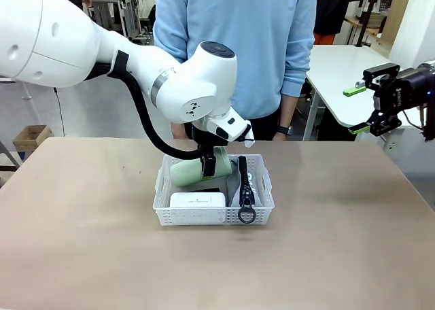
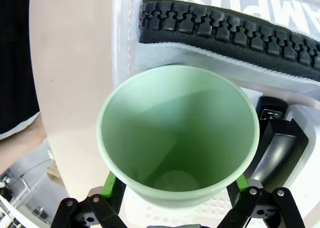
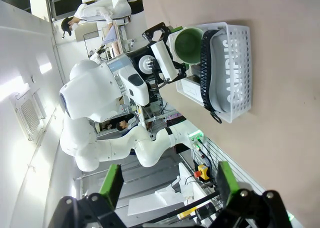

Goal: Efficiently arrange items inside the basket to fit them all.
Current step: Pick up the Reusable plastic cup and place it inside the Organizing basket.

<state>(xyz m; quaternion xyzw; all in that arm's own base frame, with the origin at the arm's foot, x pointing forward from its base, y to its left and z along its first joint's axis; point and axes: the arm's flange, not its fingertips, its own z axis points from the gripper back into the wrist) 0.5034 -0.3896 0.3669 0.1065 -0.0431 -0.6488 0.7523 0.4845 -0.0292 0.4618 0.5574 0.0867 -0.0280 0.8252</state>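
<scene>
From the front, the white basket [image 1: 215,216] sits on the brown table [image 1: 81,242] near its middle, in front of a person in a light blue sweatshirt [image 1: 234,45] standing at the far side. The left arm reaches over the basket, and its left pincer [image 1: 208,162] is down at the pale green cup [image 1: 194,171], which lies tilted in the basket's back left part; the arm hides the fingers too much to judge the grip here. The white box [image 1: 197,200] lies in the front left corner, and the grey pouch [image 1: 245,182] with its black strap [image 1: 244,191] fills the right side, the strap's ring hanging over the front rim. The right pincer [image 1: 363,109] hangs well off to the right above the table edge, its green pads spread wide with nothing between them. In the left wrist view, the cup [image 2: 177,138] shows its open mouth between the spread fingers [image 2: 111,185], which flank it low down; whether they touch it I cannot tell. The pouch's zip runs beside the cup, and the black stapler [image 2: 275,148] lies next to it. The right wrist view shows the basket [image 3: 235,63] far off, with cup [image 3: 188,43] and pouch [image 3: 227,70] inside.
</scene>
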